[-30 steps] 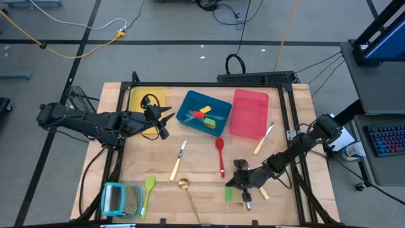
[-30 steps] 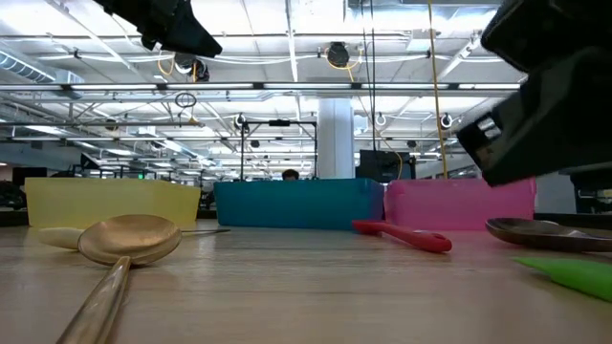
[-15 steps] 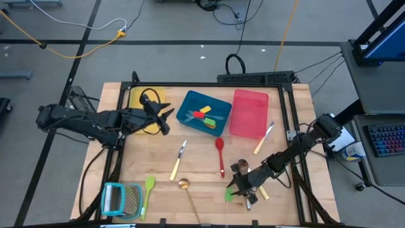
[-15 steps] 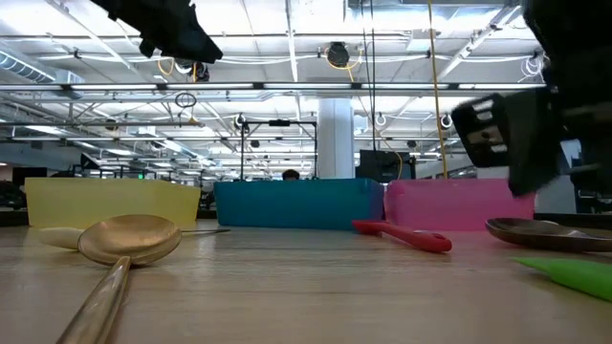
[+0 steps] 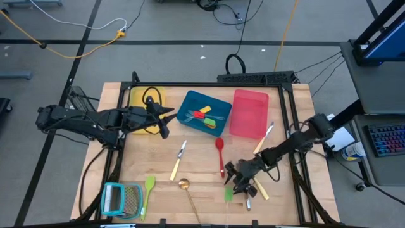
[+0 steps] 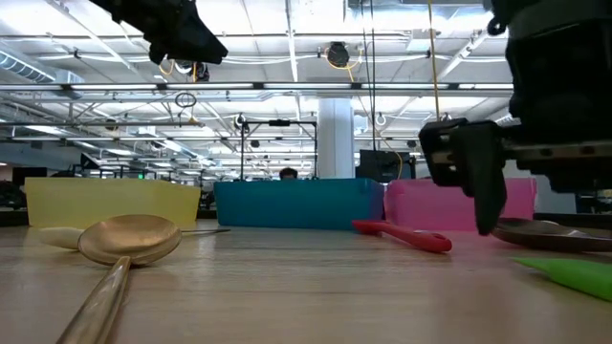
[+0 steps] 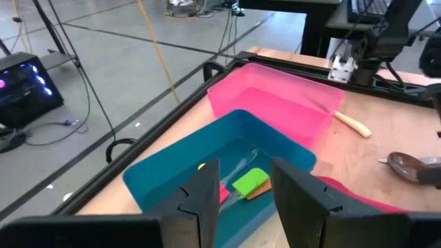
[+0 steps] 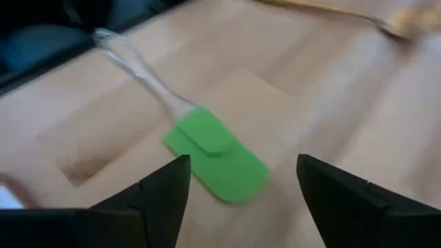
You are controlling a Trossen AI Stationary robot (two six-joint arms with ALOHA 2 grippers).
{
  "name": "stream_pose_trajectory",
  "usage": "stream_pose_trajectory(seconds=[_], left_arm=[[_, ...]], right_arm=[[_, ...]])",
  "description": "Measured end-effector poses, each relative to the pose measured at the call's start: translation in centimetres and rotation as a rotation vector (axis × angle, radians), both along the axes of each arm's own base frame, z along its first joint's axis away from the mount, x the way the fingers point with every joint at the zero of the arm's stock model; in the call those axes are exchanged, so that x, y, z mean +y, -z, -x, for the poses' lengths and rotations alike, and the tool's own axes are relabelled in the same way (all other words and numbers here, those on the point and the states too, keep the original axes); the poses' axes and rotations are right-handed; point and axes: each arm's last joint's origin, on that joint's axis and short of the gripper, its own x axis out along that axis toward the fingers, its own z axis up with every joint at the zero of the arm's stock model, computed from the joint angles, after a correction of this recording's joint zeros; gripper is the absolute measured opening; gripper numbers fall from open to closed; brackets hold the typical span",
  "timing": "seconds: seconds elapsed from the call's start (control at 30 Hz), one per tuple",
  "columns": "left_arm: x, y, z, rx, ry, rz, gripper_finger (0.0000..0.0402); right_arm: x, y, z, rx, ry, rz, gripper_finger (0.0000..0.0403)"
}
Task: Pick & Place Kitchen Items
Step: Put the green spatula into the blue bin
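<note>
green spatula (image 8: 215, 153): lay flat on wood, clear handle.
red spoon (image 5: 220, 155): lay flat mid-table.
brass spoon (image 6: 122, 241): lay flat, bowl upward.
cream-handled knife (image 5: 177, 161): lay flat.

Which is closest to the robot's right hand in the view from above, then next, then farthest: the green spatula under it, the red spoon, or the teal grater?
From the right hand:
1. Green spatula, just below it.
2. Red spoon, toward the table's middle.
3. Teal grater, far front-left corner.

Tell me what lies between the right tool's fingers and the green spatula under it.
Nothing. In the right wrist view, the right tool stands open over the green spatula, and only bare wooden table shows around its blade.
</note>
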Motion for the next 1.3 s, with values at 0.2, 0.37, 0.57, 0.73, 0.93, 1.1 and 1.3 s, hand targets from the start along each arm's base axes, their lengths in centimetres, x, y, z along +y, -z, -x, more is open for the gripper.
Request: stream_pose_trajectory(seconds=[0.2,0.37,0.57,0.73,0.93,1.1,1.3], left_arm=[[0.0,0.0,0.0,0.004,0.001,-0.002,0.0134],[0.0,0.1,0.0,0.010,0.002,-0.005,0.0134],[0.0,0.1,0.0,0.008,0.001,-0.001,0.0134],[0.0,0.1,0.0,0.008,0.000,-0.001,0.0134],[0.0,0.1,0.0,0.007,0.000,-0.001,0.0134],[0.0,0.1,0.0,0.007,0.000,-0.001,0.0134],[0.0,0.1,0.0,0.007,0.000,-0.001,0.0134]], right_arm=[[-0.1,1.8,-1.0,-0.055,-0.105,-0.046,0.0259],[-0.9,2.4,-1.4,-0.052,-0.112,-0.048,0.0259],[-1.6,2.8,-1.5,-0.025,-0.110,-0.019,0.0241],[-1.6,2.9,-1.4,-0.032,-0.125,-0.008,0.0188],[-1.8,2.9,-1.5,-0.028,-0.121,-0.002,0.0101],[-2.3,3.0,-1.7,-0.028,-0.098,0.001,0.0030],[-2.7,2.8,-1.9,-0.037,-0.080,-0.016,0.0012]])
